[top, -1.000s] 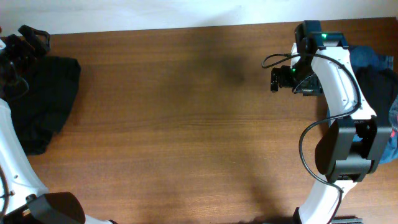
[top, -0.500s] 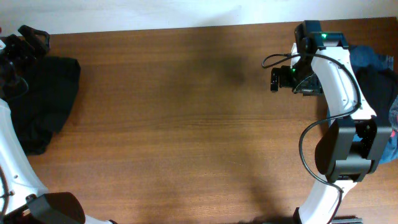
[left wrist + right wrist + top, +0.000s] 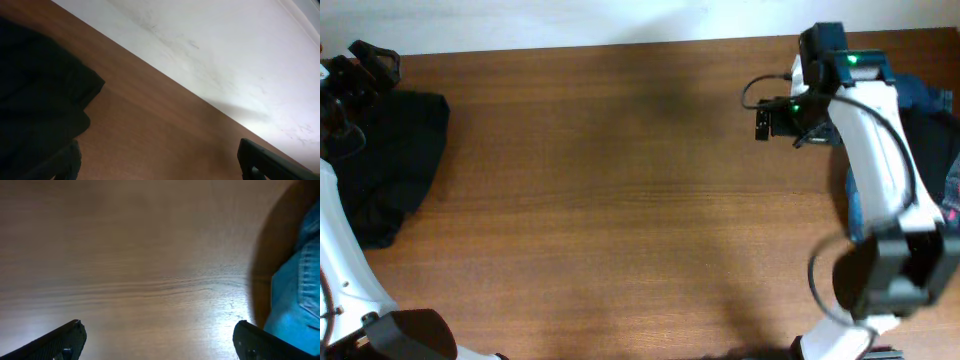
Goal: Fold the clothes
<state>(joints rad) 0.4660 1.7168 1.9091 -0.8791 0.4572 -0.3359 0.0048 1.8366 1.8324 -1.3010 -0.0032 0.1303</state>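
brown wood grain fills most of what you see: the surface point(image 3: 620, 200) stretches between your two arms. at your far left a black garment point(image 3: 395, 150) lies crumpled on the surface near its back-left corner, bunched rather than flat, with part of it hidden under the left arm. your left gripper point(image 3: 162, 167) hangs just beside it. its two fingertips point(image 3: 260, 160) are spread wide at the bottom corners of the left wrist view, with only wood between them. the black garment fills the left of that view, and you cannot tell whether the fingertip on that side touches it. behind, a white wall point(image 3: 225, 60) meets the back edge of the surface. on the far right a blue denim piece point(image 3: 923, 95) lies heaped at the surface's edge, with dark fabric point(image 3: 940, 150) against it, both partly hidden by the blurred right arm. your right gripper point(image 3: 162, 342) stands wide apart too and holds nothing. it is over wood, and the denim shows just beside the fingertip at the right of its wrist view.
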